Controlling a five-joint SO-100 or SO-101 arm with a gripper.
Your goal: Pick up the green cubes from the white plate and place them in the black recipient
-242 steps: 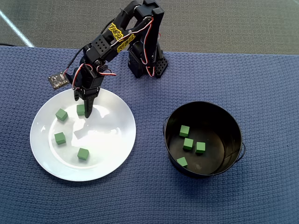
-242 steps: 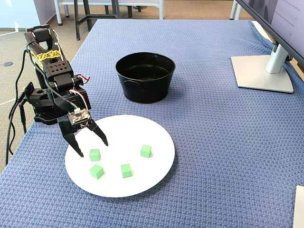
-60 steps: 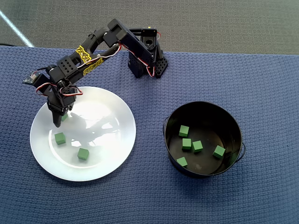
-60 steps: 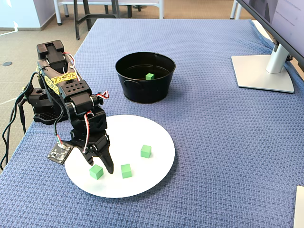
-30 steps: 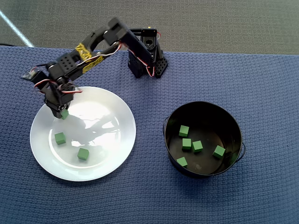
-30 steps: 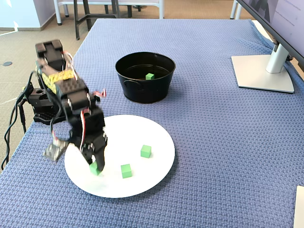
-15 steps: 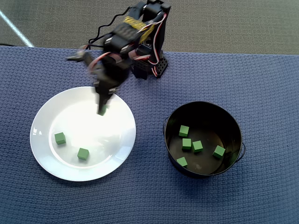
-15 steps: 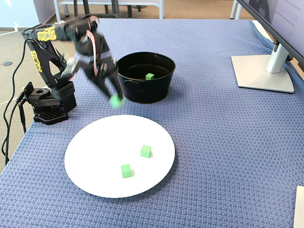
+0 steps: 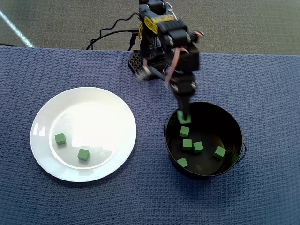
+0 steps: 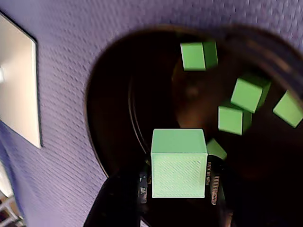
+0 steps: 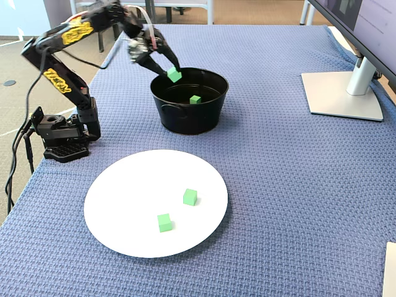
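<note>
Here, over a blue woven cloth (image 9: 56,197), the arm (image 11: 59,59) reaches to the near wall of the black recipient (image 9: 234,129), its gripper (image 9: 182,117) with jaws closed snugly on one green cube (image 10: 178,163), held just above the rim and over the pot's inner edge. The risk, as it looks: the cube hangs close to the wall, so a release here could clip the rim and bounce the cube onto the cloth; a release farther inward would be safer. The white plate (image 9: 117,105), the largest item, sits well apart to the left in the overhead view. By count: one plate, one pot, eight cubes — two left on the plate (image 9: 60,138) (image 9: 83,154), five lying on the pot's floor (image 9: 187,144), one in the jaws. A monitor stand (image 11: 343,93) occupies the far corner in the fixed view.
</note>
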